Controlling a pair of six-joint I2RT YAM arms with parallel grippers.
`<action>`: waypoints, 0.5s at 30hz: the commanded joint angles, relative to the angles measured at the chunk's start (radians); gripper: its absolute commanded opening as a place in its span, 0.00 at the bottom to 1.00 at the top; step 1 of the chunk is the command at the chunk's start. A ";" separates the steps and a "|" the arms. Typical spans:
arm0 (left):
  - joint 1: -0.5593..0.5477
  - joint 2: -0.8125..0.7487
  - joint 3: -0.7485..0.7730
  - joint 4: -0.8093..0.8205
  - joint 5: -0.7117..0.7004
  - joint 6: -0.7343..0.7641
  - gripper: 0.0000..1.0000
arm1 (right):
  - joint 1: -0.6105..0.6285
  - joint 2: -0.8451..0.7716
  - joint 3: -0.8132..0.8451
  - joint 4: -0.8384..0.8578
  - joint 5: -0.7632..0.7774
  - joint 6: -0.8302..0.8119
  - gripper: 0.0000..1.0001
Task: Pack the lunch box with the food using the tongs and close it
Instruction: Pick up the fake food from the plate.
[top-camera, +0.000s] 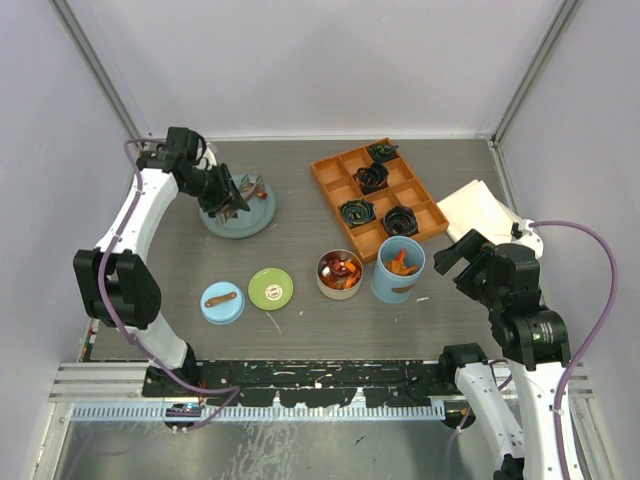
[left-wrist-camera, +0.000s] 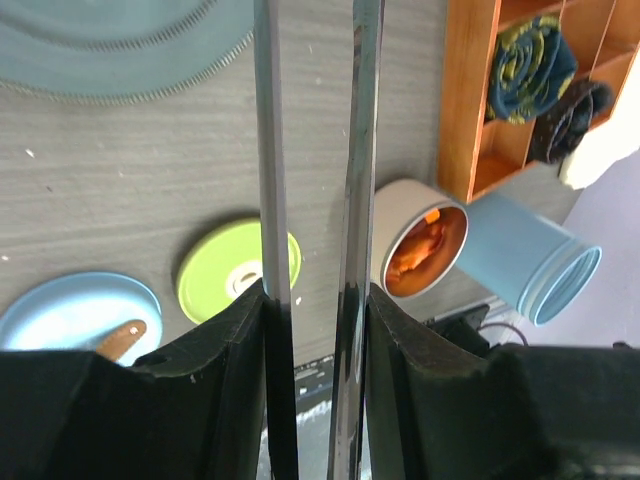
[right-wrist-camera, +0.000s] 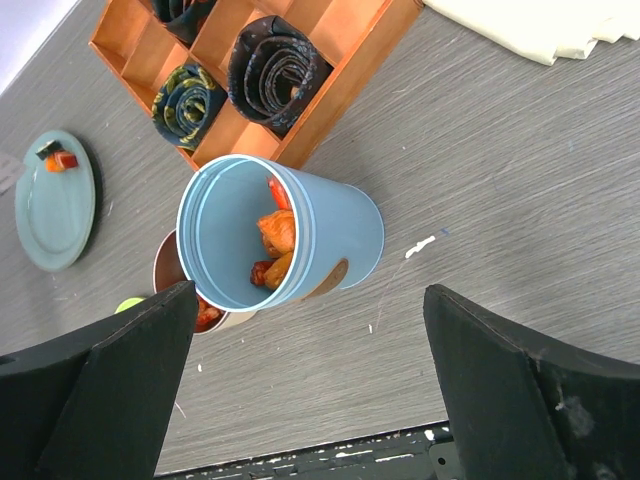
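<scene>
Food (top-camera: 340, 270) sits in the steel tin (top-camera: 320, 274) and blue cylinder (top-camera: 395, 286) (scraps (right-wrist-camera: 60, 157) on the plate (right-wrist-camera: 50, 215)); lids (top-camera: 270, 289) off. Left gripper (left-wrist-camera: 315, 310) pinches the tongs (left-wrist-camera: 268, 150); right gripper (top-camera: 455, 250) gapes empty.

The plate (top-camera: 245, 225) is sitting at the far left of the table (top-camera: 300, 230), and the compartment tray (top-camera: 350, 152) is lying at the far right, with coiled items (top-camera: 372, 178) resting in its compartments. Nearer the arms, four things are standing in a row, from left to right: the cylinder's lid (top-camera: 222, 302), the tin's lid (top-camera: 271, 289), the steel tin (top-camera: 320, 272) and, just beside it, the cylinder (top-camera: 395, 288). Food chunks (top-camera: 342, 270) are lying in both containers.
</scene>
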 joint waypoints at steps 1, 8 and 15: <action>0.030 0.039 0.096 0.048 -0.053 0.042 0.39 | -0.004 0.018 0.007 0.044 0.020 -0.008 1.00; 0.054 0.141 0.159 0.046 -0.061 0.055 0.39 | -0.003 0.034 0.011 0.051 0.021 -0.016 1.00; 0.057 0.210 0.214 0.032 -0.069 0.080 0.40 | -0.003 0.042 0.006 0.058 0.021 -0.016 1.00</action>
